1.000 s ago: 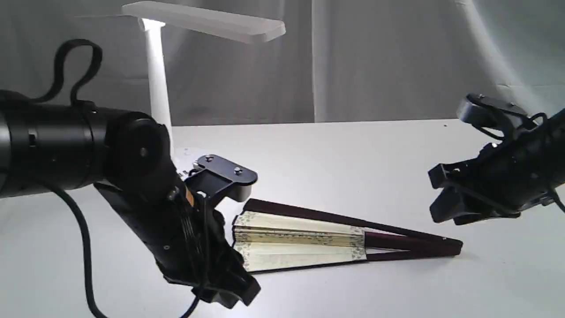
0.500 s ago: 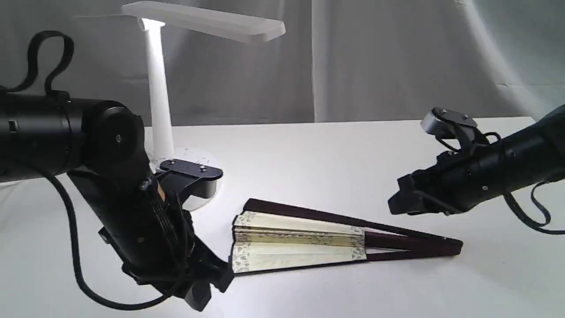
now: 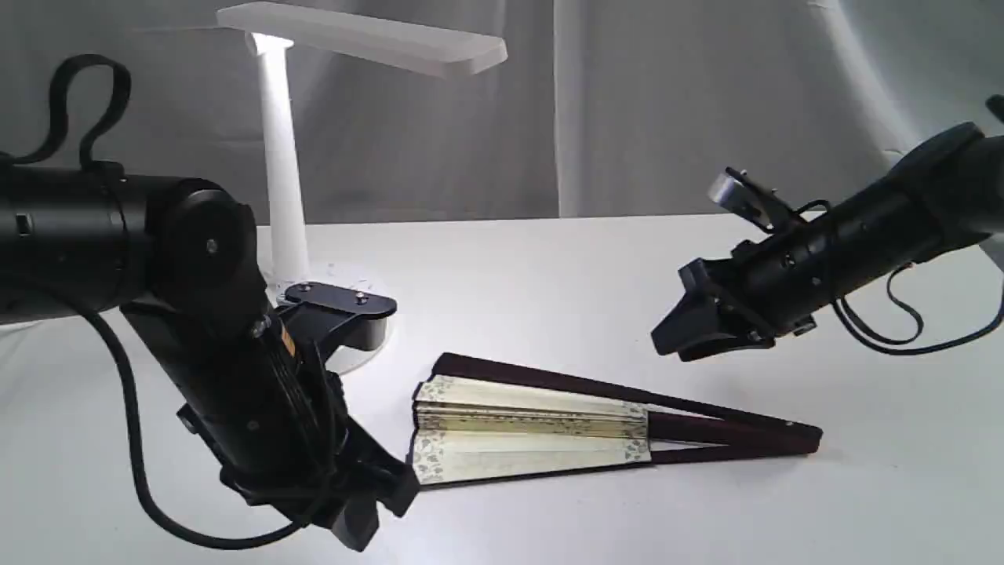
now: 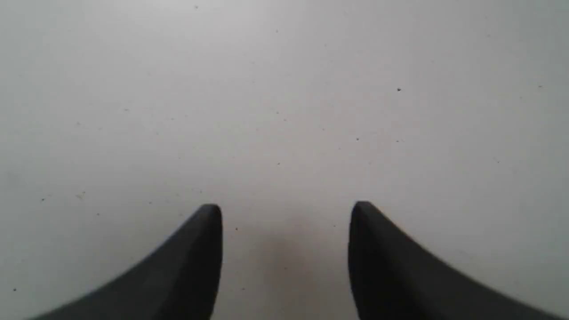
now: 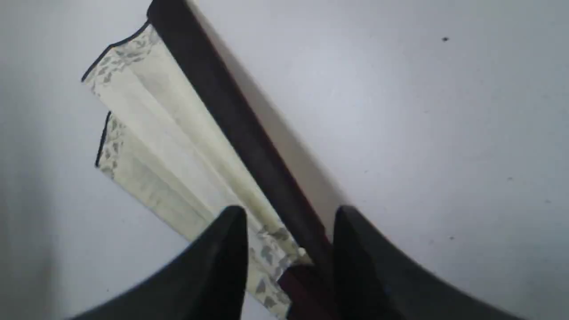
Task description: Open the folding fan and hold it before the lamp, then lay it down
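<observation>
Two grippers are hanging open and empty: right gripper [image 3: 667, 345] is edging over fan [image 3: 541, 428]; left gripper [image 4: 284, 209] is staying put.

The left arm [image 3: 118, 243] hides most of the lamp [image 3: 282, 157] base; folding fan [image 3: 533, 428] markings are too small to read.

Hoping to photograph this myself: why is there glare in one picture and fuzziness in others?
Exterior view: the lit lamp blows out white at its post top and pools glare on the table. Left wrist view: the left claw is soft-edged, a dim shadow under it. Right wrist view: the folding fan looks slightly smeared.
</observation>
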Available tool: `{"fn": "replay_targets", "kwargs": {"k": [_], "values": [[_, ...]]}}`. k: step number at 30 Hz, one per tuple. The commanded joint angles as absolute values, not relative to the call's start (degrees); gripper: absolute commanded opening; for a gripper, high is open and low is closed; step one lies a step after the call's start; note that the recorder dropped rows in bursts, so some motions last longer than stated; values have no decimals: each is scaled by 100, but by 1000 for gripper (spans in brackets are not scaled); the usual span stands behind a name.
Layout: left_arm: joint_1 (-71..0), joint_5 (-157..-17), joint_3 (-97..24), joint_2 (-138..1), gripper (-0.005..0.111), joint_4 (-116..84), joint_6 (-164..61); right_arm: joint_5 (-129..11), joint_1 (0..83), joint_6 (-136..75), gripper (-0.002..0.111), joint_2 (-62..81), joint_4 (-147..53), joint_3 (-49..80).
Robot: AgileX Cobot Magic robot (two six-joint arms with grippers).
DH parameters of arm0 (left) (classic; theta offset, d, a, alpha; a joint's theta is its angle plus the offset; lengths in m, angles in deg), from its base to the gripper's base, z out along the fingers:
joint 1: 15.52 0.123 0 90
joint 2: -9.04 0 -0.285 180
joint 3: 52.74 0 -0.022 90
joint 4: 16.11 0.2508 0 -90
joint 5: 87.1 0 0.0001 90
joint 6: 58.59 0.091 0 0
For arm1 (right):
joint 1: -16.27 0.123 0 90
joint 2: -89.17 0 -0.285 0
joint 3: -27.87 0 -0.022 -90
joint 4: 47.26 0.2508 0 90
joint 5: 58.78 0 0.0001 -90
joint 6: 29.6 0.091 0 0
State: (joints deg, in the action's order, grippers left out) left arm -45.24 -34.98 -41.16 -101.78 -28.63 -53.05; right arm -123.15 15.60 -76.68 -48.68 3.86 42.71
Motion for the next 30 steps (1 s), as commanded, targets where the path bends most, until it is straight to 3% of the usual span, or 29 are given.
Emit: {"fn": "replay_targets", "kwargs": {"k": [1,7,17,24,30], "values": [[-4509,-3573,-4100,-10092,44,-2929,-5361,-12727,1637,-7601,35,-5130,303,4504],[-4509,-3587,-4100,-10092,44,-2929,-5361,-12470,1928,-7766,45,-5337,220,4507],[-4509,-3587,-4100,-10092,44,-2929,-5361,-12283,2225,-7723,43,-5432,284,4507],[-4509,-3587,-4100,-10092,44,-2929,-5361,-12339,2238,-7712,32,-5432,438,4520],[-4509,-3598,-4100,-10092,44,-2929,-5361,-12455,2212,-7712,6,-5432,438,4542]]}}
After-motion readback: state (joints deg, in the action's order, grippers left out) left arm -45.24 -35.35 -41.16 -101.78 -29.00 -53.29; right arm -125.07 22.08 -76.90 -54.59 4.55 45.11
